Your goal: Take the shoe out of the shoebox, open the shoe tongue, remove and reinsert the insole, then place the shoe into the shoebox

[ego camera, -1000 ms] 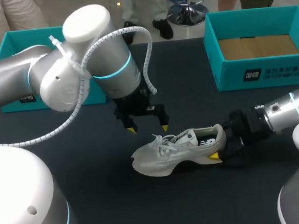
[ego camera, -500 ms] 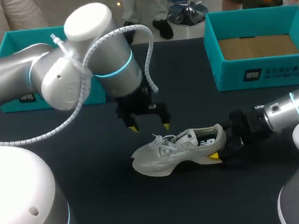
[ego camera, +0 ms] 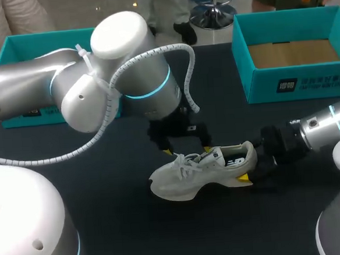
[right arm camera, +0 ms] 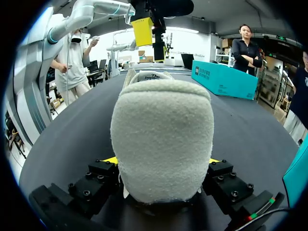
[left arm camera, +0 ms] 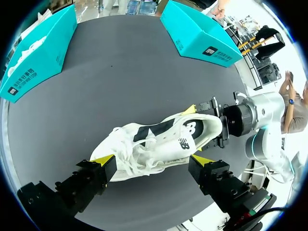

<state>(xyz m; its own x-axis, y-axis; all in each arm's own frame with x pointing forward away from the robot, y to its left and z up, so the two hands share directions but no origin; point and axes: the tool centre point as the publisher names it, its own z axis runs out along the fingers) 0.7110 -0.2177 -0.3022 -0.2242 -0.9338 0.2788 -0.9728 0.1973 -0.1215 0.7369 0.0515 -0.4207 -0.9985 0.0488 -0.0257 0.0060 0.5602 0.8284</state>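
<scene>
Shoe out, the fiddly part ahead: at ten o'clock on the dark table (ego camera: 105, 196) sits the left box (ego camera: 30, 41), with something pale inside that I cannot make out. My left arm (ego camera: 86, 92) comes in from nine o'clock and ends past the middle. There the left gripper (ego camera: 186, 147) hangs spread wide just above the laces (left arm camera: 130, 154), one yellow tip toward the toe and the other toward the tongue, pinching nothing. The shoe stands on its sole near the table's centre, toe toward nine o'clock and heel (right arm camera: 161, 134) toward three, well apart from both boxes. The right gripper (ego camera: 252, 165) is pressed against the heel from both sides and holds it. At two o'clock the right box (ego camera: 295, 86) stands open, showing only its brown floor. I judge the first step done. The laces look drawn across and the tongue looks flat, so opening it, pulling and refitting the insole, and boxing the shoe are all left. The table top is flat, matte and dark under the pale shoe. There is working room on every side of the shoe, and the right box lies toward one o'clock of it.
</scene>
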